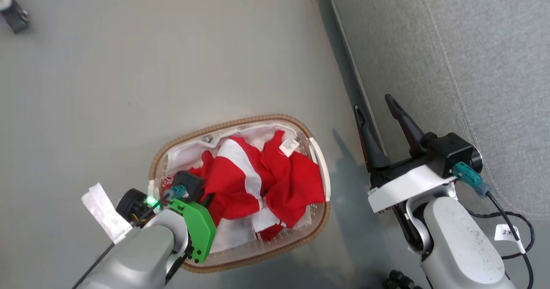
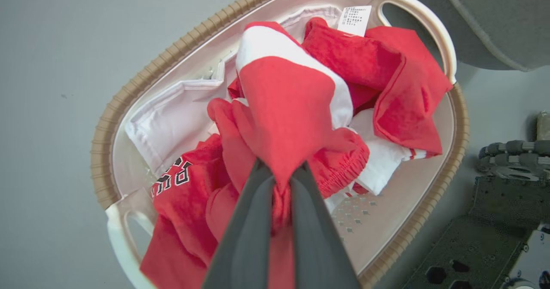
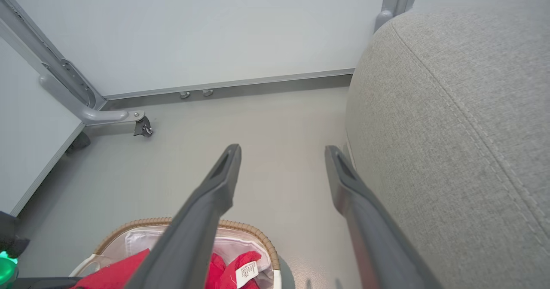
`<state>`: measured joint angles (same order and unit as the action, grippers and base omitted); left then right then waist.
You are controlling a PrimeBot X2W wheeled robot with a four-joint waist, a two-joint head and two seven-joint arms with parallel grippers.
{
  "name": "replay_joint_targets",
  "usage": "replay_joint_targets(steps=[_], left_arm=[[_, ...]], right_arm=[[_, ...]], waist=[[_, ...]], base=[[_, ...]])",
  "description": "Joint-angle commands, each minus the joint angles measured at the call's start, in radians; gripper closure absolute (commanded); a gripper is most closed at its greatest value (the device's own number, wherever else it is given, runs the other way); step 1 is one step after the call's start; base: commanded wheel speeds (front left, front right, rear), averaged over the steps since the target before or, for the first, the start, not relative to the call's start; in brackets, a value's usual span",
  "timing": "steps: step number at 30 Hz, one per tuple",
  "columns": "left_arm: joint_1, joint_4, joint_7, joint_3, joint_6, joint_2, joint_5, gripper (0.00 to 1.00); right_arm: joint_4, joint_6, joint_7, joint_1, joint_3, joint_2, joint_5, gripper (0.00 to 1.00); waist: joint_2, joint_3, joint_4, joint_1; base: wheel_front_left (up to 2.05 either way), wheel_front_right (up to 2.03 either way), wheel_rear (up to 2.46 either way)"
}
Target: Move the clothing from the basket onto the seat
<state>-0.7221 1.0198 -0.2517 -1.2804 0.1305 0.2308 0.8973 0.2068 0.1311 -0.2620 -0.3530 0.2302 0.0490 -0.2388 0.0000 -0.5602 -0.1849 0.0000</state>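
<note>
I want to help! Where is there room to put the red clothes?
The grey seat is bare beside the right pincer. The floor beyond the basket is bare. The basket is crowded: clothing and the left pincer.

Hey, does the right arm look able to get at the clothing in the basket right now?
Probably yes. The right gripper hangs open beside the basket, whose top is uncovered. The left gripper is shut on the clothing near one end; the part by the label lies free.
</note>
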Motion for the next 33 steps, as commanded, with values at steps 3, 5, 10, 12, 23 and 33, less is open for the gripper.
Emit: replay_joint_targets(steps=[3,5,10,12,23,33], left_arm=[[0.033,-0.026,-0.015,0.002,0.000,-0.002,0.010,1.00],[0.034,-0.060,-0.014,0.037,0.000,0.003,0.004,1.00],[0.086,-0.160,-0.014,0.162,0.000,0.022,-0.067,1.00],[0.112,-0.200,-0.014,0.216,0.000,0.021,-0.097,1.00],[0.245,-0.409,-0.014,0.490,0.000,-0.010,-0.263,1.00],[0.282,-0.593,-0.014,0.606,0.000,-0.068,-0.320,1.00]], right_arm=[[0.019,-0.001,-0.004,0.035,0.000,0.004,0.001,0.00],[0.027,-0.001,-0.004,0.047,-0.002,0.004,0.003,0.00],[0.047,-0.001,-0.004,0.090,0.000,0.004,0.016,0.00],[0.051,-0.001,-0.004,0.109,-0.005,0.004,0.023,0.00],[0.069,-0.001,-0.004,0.214,0.009,0.004,0.010,0.00],[0.079,-0.001,-0.004,0.297,0.020,0.004,0.016,0.00]], waist=[[0.0000,0.132,0.061,0.0000],[0.0000,0.163,0.070,0.0000],[0.0000,0.251,0.088,0.0000],[0.0000,0.282,0.094,0.0000],[0.0000,0.439,0.110,0.0000],[0.0000,0.535,0.110,0.0000]], base=[[0.00,0.00,0.00],[0.00,0.00,0.00],[0.00,0.00,0.00],[0.00,0.00,0.00],[0.00,0.00,0.00],[0.00,0.00,0.00]])
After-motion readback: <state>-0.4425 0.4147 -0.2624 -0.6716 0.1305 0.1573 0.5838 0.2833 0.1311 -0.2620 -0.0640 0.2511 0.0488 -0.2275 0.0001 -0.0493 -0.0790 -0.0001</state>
